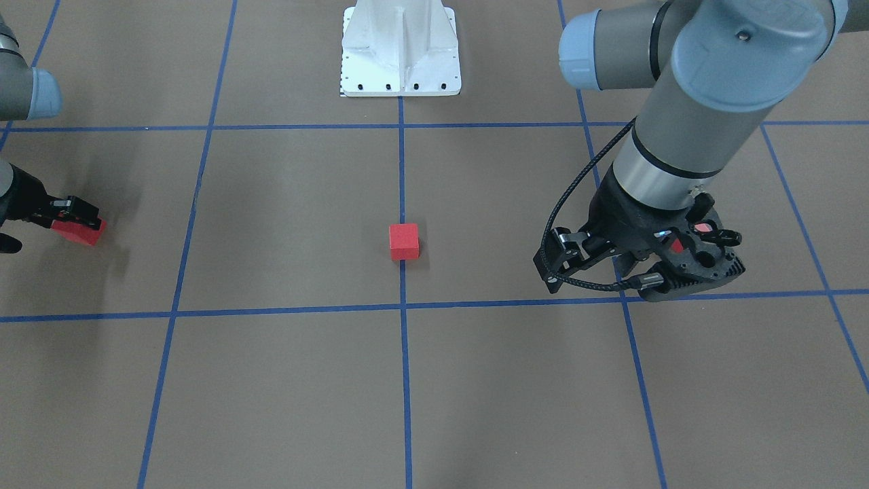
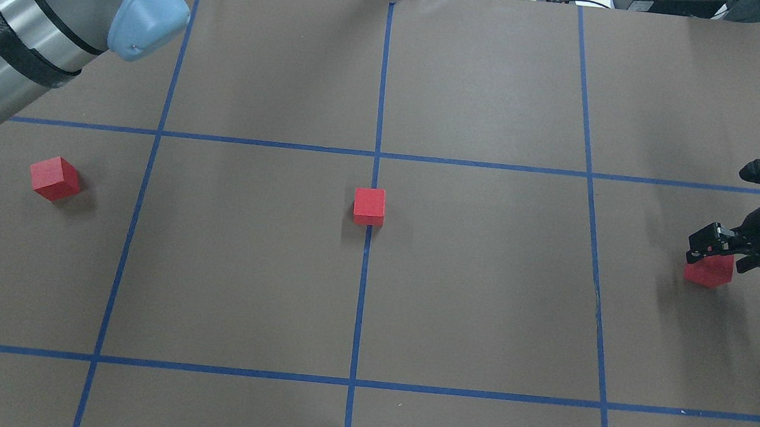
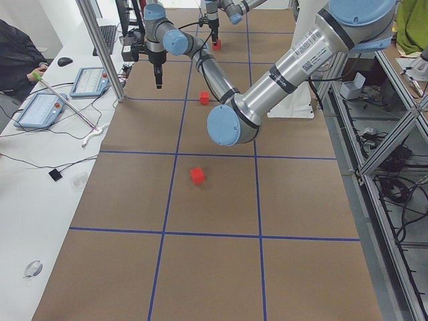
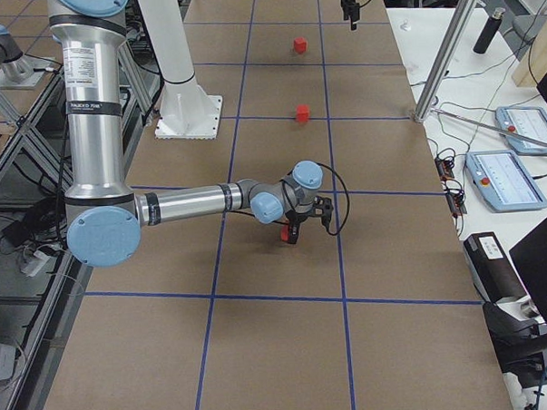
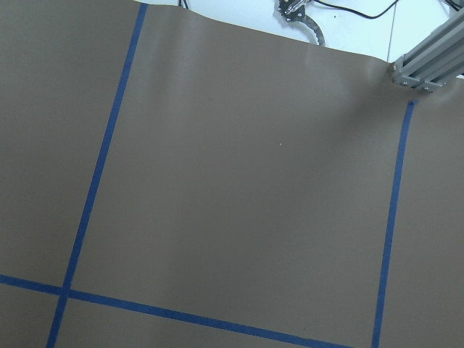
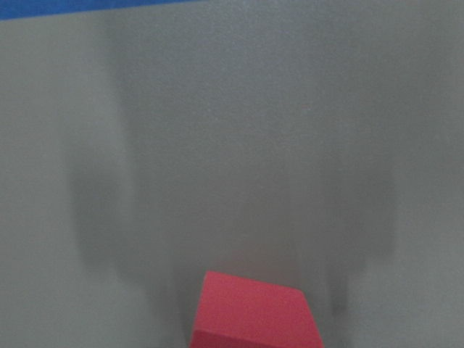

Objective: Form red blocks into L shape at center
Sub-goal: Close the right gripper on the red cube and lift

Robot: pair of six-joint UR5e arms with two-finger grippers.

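Your right tool (image 2: 716, 254) sits over the 3 o'clock red block (image 2: 709, 272), not gripping it yet; left tool (image 3: 158, 79) is open and empty. The middle block (image 2: 369, 205) is at center (image 2: 419, 245), third block (image 2: 54, 178) at 9 o'clock. If you pinch that skewed cube off-square, it could twist out

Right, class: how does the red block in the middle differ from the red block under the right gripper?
The middle block sits on the central blue tape line; the right-side block lies in an outer cell. The middle block is square to the tape; the right-side block is turned. The middle block stands alone; the right gripper is directly over the right-side block. Both are small red cubes.
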